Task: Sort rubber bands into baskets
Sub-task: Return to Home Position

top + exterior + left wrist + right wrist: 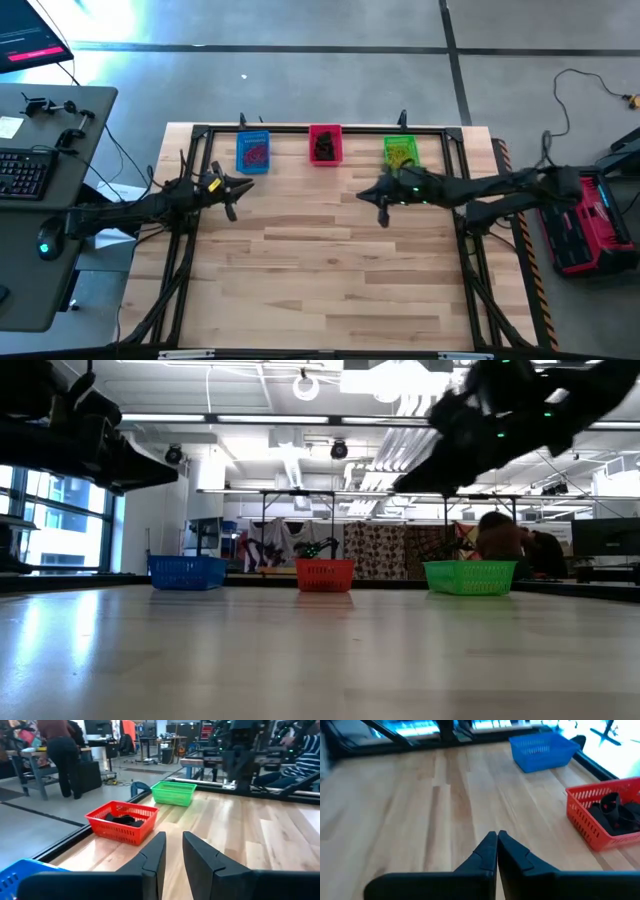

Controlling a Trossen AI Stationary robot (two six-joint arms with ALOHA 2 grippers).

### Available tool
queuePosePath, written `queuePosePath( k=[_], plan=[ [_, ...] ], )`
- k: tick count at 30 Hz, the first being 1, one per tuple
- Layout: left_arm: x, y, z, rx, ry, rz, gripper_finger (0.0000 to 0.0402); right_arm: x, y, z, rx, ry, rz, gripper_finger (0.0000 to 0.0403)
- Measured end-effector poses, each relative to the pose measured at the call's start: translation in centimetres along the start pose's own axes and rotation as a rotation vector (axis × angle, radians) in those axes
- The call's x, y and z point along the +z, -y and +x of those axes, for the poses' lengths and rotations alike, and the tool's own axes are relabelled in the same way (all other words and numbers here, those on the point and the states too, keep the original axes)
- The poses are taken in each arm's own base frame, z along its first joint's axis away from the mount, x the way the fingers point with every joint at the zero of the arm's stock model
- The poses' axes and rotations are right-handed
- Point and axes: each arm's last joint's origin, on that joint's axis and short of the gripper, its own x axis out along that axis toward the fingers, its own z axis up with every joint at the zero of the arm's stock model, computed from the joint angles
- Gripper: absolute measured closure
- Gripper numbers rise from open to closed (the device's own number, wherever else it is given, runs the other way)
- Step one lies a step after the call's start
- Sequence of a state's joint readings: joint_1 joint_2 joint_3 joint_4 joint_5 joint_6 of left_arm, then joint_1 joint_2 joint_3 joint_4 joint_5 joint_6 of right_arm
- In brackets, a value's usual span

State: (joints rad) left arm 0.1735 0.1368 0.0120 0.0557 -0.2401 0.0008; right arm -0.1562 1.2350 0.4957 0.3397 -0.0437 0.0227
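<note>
Reading left to right, we see left jaws slightly parted and empty near the blue basket (542, 755), red basket (120, 831) midway, right jaws shut and empty by the green basket (172, 795). The rubber bands (615, 812) sit inside baskets, along the far edge of the bench (330, 270), beyond both jaws. Pale wood; person (60, 755) behind.

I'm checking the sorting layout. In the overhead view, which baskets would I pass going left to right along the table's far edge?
blue basket → red basket → green basket
</note>
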Motion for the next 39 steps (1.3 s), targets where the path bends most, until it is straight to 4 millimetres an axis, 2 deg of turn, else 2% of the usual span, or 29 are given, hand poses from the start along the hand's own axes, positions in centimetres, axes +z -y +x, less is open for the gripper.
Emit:
queuePosePath(
  k=[8,14,19,29,39],
  plan=[
    [0.1,-0.8,0.1,0.043,0.007,-0.007,0.0365,-2.1,-0.3,-4.6,0.047,0.128,-0.002,0.0403],
    [0.2,-1.5,-0.1,0.074,0.022,-0.012,0.0383,-3.3,-0.4,-7.0,0.051,0.214,-0.010,0.0403],
    [0.3,-2.3,-0.3,0.109,0.041,0.004,0.0399,-4.5,-0.4,-8.3,0.057,0.276,-0.019,0.0403],
    [0.2,-3.6,-0.5,0.155,0.039,0.005,0.0401,-7.1,0.6,-10.2,0.035,0.392,-0.026,0.0403],
    [0.3,-4.2,-0.6,0.159,0.053,0.005,0.0401,-7.4,1.5,-11.5,-0.089,0.418,-0.033,0.0403]
  ],
)
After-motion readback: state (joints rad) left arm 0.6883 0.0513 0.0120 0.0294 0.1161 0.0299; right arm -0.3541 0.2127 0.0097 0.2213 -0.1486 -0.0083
